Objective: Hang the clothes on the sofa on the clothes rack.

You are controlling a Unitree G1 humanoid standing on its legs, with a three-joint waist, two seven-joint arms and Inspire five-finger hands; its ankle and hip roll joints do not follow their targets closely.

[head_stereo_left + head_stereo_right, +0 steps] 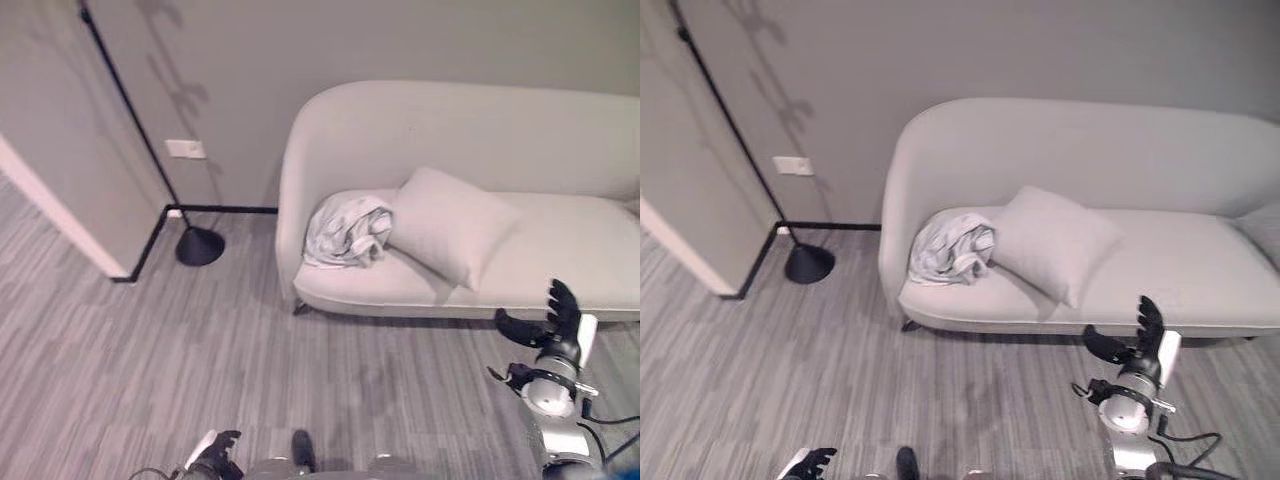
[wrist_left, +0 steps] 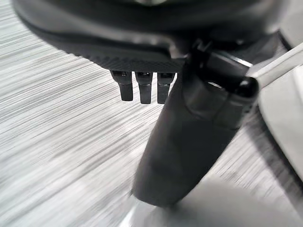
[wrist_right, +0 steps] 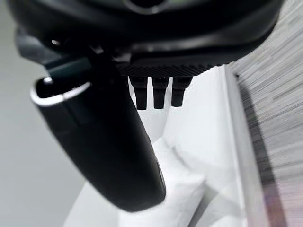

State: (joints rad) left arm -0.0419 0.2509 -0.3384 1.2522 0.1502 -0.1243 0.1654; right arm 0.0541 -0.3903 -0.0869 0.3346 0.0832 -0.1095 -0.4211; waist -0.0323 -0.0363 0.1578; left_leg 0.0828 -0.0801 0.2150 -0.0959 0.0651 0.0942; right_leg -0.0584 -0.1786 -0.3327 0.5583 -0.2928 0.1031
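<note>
The crumpled pale garment lies bunched on the sofa seat, tucked into the corner by the sofa's left armrest, with the cushion leaning just beside it and touching its edge. Nothing holds it, so the task looks barely begun: the pickup, the carry and the hanging are all left to do.

The right hand is raised in front of the sofa's front edge, well to the right of the garment, its fingers spread and straight with nothing between them; its wrist view looks past those fingers at the sofa seat and cushion. The left hand hangs low over the striped floor, fingers relaxed and empty.

A black floor-standing pole with a round base rises along the wall near the sofa's left end; whether this is the clothes rack I cannot tell.
</note>
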